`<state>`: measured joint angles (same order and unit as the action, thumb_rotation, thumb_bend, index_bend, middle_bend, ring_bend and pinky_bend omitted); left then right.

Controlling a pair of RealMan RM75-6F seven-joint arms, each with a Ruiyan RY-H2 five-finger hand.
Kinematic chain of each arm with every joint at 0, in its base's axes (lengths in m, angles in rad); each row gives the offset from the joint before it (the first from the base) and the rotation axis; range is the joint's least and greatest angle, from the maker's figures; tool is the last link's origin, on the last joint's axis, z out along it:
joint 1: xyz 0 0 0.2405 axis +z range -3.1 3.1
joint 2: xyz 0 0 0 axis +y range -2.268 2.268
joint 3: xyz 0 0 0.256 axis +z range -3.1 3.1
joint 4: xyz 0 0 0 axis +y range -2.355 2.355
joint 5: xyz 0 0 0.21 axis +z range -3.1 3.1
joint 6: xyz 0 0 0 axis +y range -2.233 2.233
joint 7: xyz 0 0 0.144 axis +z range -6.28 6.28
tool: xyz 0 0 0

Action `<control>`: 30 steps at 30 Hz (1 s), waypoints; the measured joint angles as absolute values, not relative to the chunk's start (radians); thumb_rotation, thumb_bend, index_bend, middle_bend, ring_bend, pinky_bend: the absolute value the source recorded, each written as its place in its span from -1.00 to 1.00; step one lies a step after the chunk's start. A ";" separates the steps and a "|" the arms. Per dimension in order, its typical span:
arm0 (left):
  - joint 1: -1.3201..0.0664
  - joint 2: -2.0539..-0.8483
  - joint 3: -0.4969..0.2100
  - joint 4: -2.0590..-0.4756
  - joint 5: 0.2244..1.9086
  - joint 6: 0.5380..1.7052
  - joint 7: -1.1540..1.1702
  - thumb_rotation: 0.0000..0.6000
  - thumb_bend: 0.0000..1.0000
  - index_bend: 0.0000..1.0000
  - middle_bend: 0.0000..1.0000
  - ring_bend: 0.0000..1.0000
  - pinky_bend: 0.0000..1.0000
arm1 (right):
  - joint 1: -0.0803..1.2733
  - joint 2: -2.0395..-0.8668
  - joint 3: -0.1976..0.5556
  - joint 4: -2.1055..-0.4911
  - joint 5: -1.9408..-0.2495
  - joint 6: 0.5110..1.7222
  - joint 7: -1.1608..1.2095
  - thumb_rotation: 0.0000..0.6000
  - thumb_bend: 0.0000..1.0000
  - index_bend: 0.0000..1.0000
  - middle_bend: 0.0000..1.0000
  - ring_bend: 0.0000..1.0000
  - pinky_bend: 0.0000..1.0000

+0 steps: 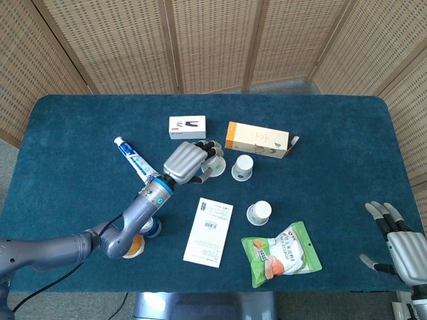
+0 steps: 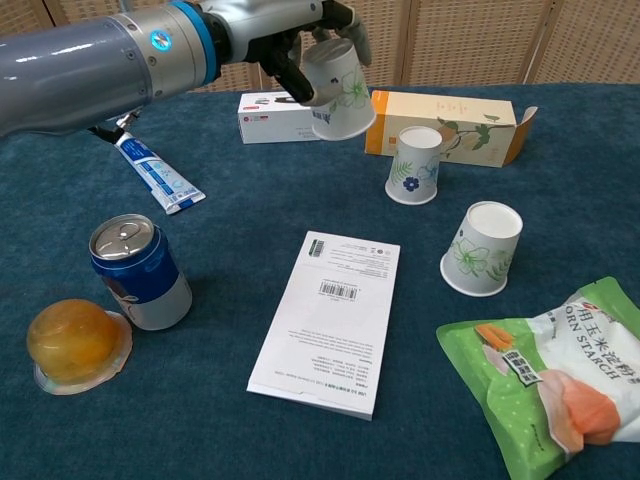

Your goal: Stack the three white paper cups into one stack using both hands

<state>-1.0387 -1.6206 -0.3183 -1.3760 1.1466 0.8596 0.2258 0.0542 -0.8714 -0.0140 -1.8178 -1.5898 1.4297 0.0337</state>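
My left robot hand (image 2: 300, 35) grasping a tilted paper cup (image 2: 340, 90) above the worktop (image 1: 347, 133), two upturned paper cups (image 2: 414, 165) (image 2: 481, 248) beside it, contents unseen, right robot hand (image 1: 400, 245) released, partly cut off.

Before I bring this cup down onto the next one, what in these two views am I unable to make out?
- Held paper cup: in the head view the left hand covers most of it.
- Right hand: cut off by the head view's bottom corner, absent from the chest view.
- Booklet print: too small to read.
- Starch bag: cut by the chest view's right edge.
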 measured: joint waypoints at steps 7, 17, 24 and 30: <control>-1.100 -1.686 -0.335 -1.277 1.141 0.820 0.204 1.00 -0.01 -0.44 -0.47 -0.37 0.09 | 0.056 -0.872 -0.008 -1.812 -1.588 1.438 0.043 0.87 -0.62 -1.00 -1.00 -1.00 -0.20; -1.188 -1.789 -0.355 -1.123 1.158 0.774 0.143 1.00 -0.01 -0.44 -0.48 -0.37 0.06 | 0.050 -0.846 -0.002 -1.818 -1.574 1.452 0.050 0.87 -0.62 -1.00 -1.00 -1.00 -0.20; -1.239 -1.841 -0.369 -1.030 1.167 0.746 0.103 1.00 -0.01 -0.44 -0.48 -0.37 0.05 | 0.049 -0.842 0.002 -1.809 -1.559 1.451 0.065 0.88 -0.62 -1.00 -1.00 -1.00 -0.20; -1.268 -1.867 -0.375 -0.970 1.176 0.733 0.067 1.00 -0.01 -0.44 -0.48 -0.37 0.03 | 0.053 -0.842 0.009 -1.805 -1.550 1.447 0.070 0.87 -0.62 -1.00 -1.00 -1.00 -0.20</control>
<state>-1.2683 -1.8666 -0.3753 -0.9703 1.1764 0.7327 0.0674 0.0534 -0.8424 0.0094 -1.8048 -1.5501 1.4467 0.0699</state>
